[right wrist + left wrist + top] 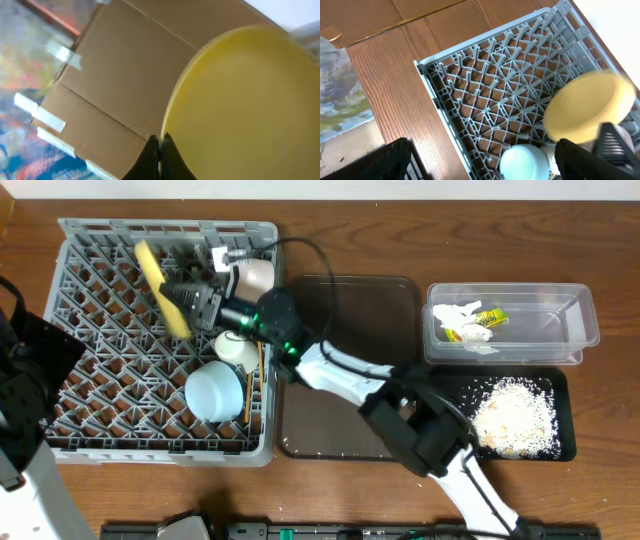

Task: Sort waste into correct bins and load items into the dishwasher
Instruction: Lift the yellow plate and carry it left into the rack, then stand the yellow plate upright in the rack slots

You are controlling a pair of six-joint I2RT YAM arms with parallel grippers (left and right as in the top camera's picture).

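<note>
My right gripper (160, 145) is clenched on the rim of the round yellow plastic plate (245, 110), which stands on edge over the square grey plastic dish rack (170, 227). My left gripper (482, 147) is spread wide and empty, with a light blue bowl (524, 162) below it.

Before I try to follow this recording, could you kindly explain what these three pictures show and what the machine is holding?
Two robot arms work at a wooden table, each ending in a two-finger gripper. One picture looks down from above; the other two come from cameras on the wrists. On the table are a grey dish rack, a brown tray, a clear tub holding a wrapper and napkin, and a black tray of white crumbs. In the rack sit a blue bowl, pale cups and chopsticks. The right gripper is shut on the rim of a yellow plate, holding it on edge over the rack. The left gripper is open and empty.
</note>
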